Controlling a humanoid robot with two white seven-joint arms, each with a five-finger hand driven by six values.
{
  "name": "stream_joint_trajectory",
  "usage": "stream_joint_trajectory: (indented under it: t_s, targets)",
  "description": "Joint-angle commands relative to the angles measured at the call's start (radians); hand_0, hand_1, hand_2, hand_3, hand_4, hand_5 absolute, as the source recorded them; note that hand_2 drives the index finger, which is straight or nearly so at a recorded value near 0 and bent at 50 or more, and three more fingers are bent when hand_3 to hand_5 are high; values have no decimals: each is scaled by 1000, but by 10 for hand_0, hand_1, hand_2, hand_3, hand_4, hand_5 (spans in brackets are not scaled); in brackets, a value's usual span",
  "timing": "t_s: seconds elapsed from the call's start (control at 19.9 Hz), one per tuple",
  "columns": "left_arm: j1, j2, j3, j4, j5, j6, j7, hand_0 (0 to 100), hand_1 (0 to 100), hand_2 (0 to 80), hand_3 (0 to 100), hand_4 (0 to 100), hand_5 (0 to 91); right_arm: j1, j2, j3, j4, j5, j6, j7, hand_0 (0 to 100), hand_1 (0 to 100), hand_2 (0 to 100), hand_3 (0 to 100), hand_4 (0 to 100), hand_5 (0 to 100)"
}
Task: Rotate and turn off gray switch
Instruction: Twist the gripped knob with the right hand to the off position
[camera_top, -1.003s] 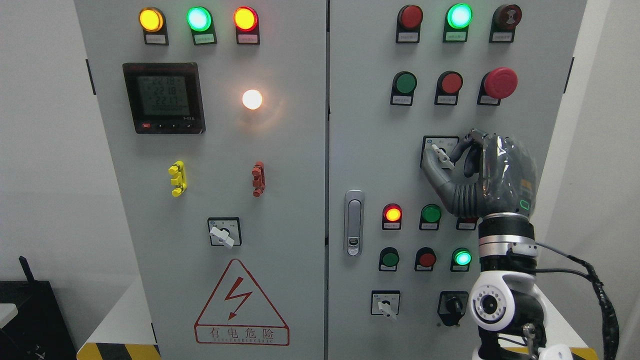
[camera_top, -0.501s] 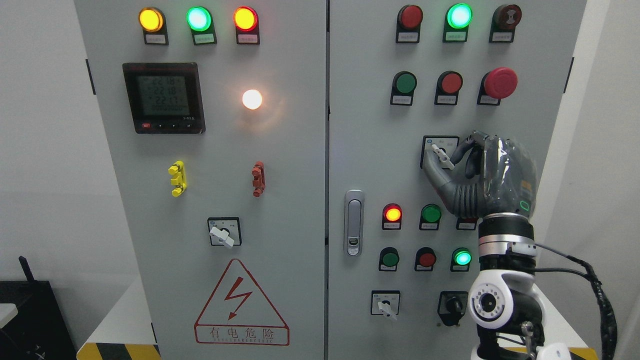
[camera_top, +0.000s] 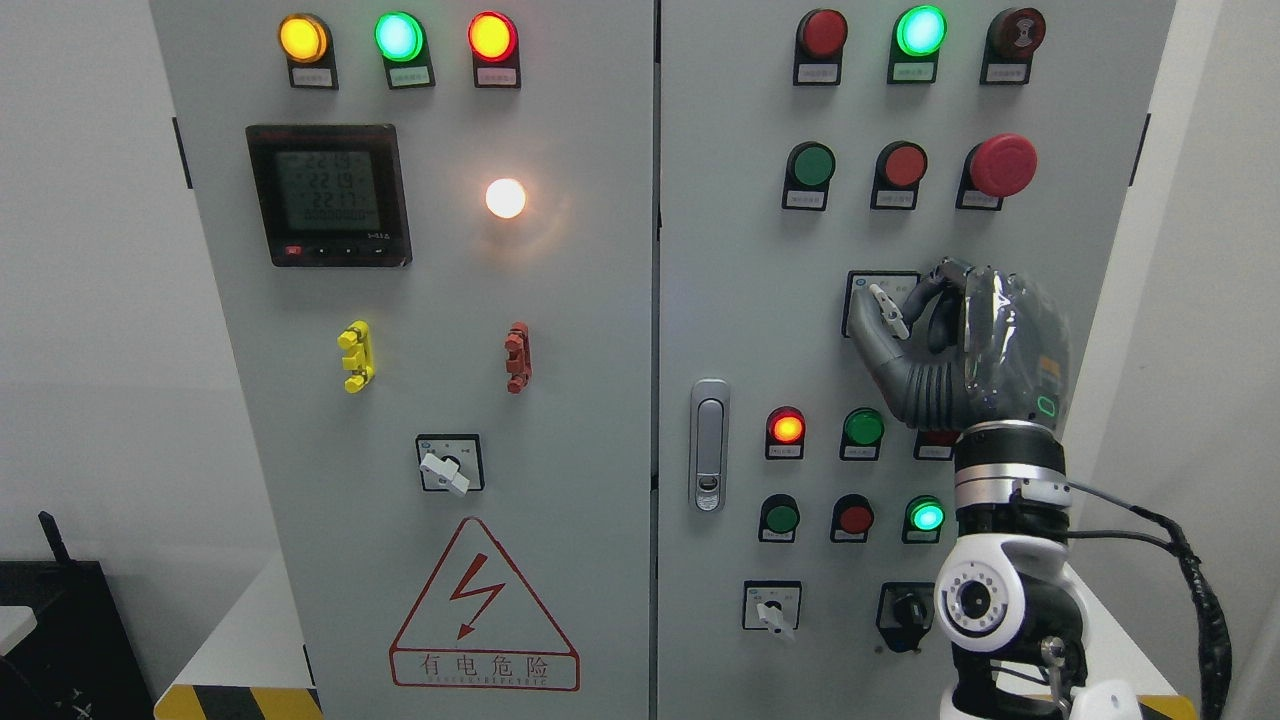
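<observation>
Straight ahead, grey cabinet (camera_top: 560, 400) with two doors, filling most of the view. Left door: black meter (camera_top: 328, 195) with lit digits up top, red warning triangle (camera_top: 483, 608) near the bottom, white lamp (camera_top: 505, 198) glowing beside the meter, yellow handle (camera_top: 355, 357) and red handle (camera_top: 516, 357) at mid height, small white-lever switch (camera_top: 448, 464) below them. Right door: silver latch (camera_top: 708, 445) along its left edge, big red mushroom button (camera_top: 1002, 165) upper right, rows of round green and red lamps and buttons above and below.

Right arm rising from lower right, white wrist joint (camera_top: 1000, 605) with cable trailing off to the right. Right hand (camera_top: 905, 325), grey with a clear plastic cover over its back, raised against the right door at mid height. Thumb (camera_top: 868, 335) low and left of the gray switch (camera_top: 888, 308), curled fingers (camera_top: 950, 275) on its upper right; hand clamped on the switch lever from both sides. Lever pale, tilted, upper end toward the left, lower end toward the right, on a black square plate on the right door under the red round button. Left arm nowhere seen.
</observation>
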Motion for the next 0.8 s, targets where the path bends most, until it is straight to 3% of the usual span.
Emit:
stream_joint_trajectory:
  t_s: [0.0, 0.75]
  targets:
    - [0, 0, -2, 14, 0, -1, -1, 120, 389, 0, 0, 0, 0, 0, 1, 21, 3, -1, 0, -2, 425, 423, 725, 1000, 944, 1000]
    - [0, 0, -2, 14, 0, -1, -1, 120, 389, 0, 0, 0, 0, 2, 2, 29, 5, -1, 2, -6, 529, 400, 752, 1000, 953, 1000]
